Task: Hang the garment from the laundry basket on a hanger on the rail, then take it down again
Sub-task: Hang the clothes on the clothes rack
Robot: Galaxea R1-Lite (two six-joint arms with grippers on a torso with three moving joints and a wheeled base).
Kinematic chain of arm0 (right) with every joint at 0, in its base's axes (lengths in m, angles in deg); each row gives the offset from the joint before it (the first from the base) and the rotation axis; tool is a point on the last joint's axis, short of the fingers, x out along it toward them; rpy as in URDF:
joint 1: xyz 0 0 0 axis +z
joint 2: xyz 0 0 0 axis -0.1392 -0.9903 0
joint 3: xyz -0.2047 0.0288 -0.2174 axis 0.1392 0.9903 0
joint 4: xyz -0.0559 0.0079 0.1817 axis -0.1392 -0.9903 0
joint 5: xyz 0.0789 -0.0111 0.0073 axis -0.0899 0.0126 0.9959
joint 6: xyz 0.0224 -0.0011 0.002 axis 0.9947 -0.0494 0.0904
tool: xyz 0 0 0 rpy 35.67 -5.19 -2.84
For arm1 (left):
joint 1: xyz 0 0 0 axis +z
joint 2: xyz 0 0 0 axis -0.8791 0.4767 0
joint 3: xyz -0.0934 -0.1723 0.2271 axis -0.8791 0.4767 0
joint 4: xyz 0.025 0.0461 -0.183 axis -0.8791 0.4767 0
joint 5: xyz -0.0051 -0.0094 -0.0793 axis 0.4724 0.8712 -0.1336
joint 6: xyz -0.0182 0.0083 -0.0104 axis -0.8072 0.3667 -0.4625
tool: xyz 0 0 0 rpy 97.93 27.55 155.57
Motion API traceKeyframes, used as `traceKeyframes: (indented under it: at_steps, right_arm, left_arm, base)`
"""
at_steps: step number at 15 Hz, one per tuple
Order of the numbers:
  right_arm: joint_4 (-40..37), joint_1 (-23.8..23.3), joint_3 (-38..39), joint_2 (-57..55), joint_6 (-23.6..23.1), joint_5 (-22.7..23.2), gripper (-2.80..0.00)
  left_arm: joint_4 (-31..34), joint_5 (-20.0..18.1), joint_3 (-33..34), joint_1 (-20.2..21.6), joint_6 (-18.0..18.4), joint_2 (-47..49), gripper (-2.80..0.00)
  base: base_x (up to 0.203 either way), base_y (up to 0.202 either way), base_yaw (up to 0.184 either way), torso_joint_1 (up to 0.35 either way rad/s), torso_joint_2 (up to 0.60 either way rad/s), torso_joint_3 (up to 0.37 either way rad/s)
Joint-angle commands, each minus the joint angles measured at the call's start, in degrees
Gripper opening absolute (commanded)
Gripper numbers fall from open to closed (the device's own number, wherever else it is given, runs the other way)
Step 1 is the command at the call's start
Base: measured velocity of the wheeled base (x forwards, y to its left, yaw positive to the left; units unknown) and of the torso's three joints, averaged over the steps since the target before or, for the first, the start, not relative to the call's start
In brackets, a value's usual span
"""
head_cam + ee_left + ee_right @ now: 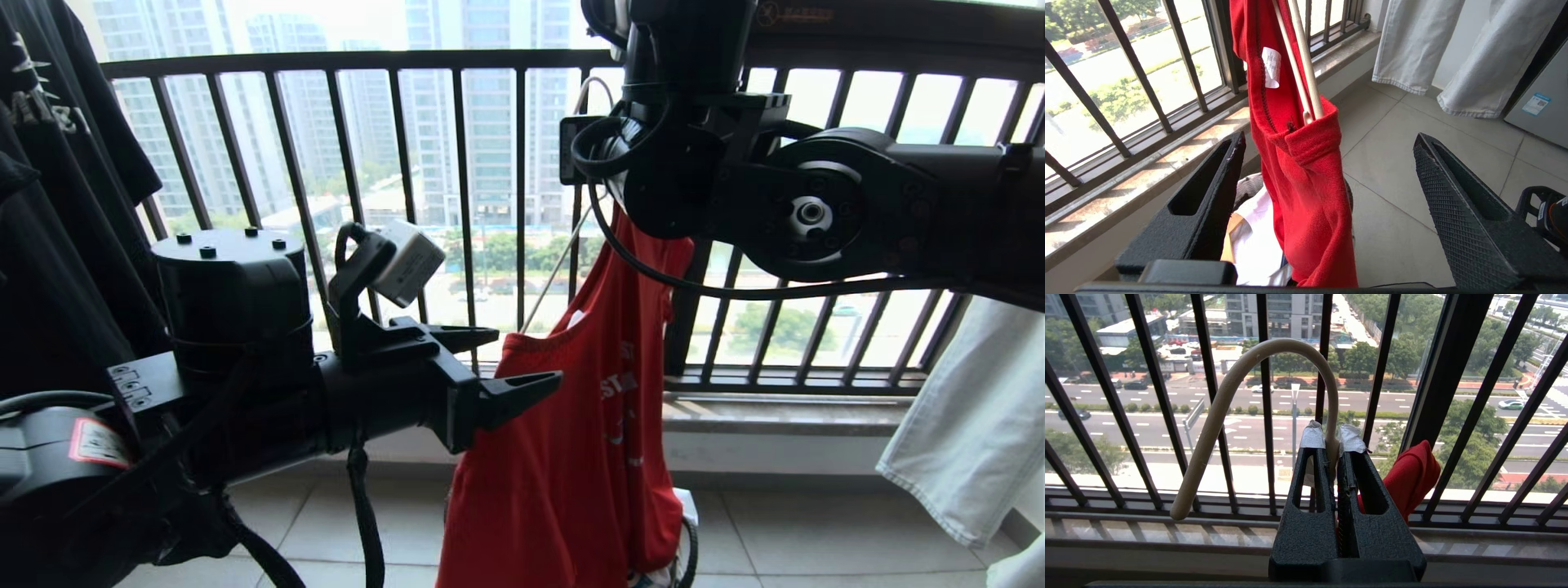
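Black arms [857, 204], looped cables, textured wedge fingers [1457, 204].

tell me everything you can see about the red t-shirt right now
The red T-shirt is a soft knit with pale print on the chest and a white label inside the collar. It hangs limp and bunched from the pale wire hanger, whose corner pokes into a folded shoulder edge. The right gripper holds the hanger's neck with jaws shut, in front of the black window railing. The left gripper sits beside the shirt's collar, jaws open on either side of the cloth, not touching it. Its hem drops toward the floor.
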Motion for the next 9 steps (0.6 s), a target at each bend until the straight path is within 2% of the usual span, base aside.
traceKeyframes:
  at_steps: [1,4,9]
  right_arm:
    - [0.1,0.7,0.0,0.4,0.0,-0.4,-2.8]
    - [0.1,1.0,0.0,0.4,-0.7,-0.4,-2.8]
    - [0.1,1.2,0.0,0.5,-0.8,-0.5,-2.8]
  left_arm:
    - [-2.1,1.4,-0.2,0.0,0.7,2.4,0.0]
    - [-6.5,4.3,-0.1,0.0,0.8,4.5,0.0]
    - [-6.7,4.4,0.2,-0.1,1.1,4.6,0.0]
  base:
    - [0.0,0.0,0.0,0.0,0.0,0.0]
    - [0.0,0.0,0.0,0.0,0.0,0.0]
    - [0.0,0.0,0.0,0.0,0.0,0.0]
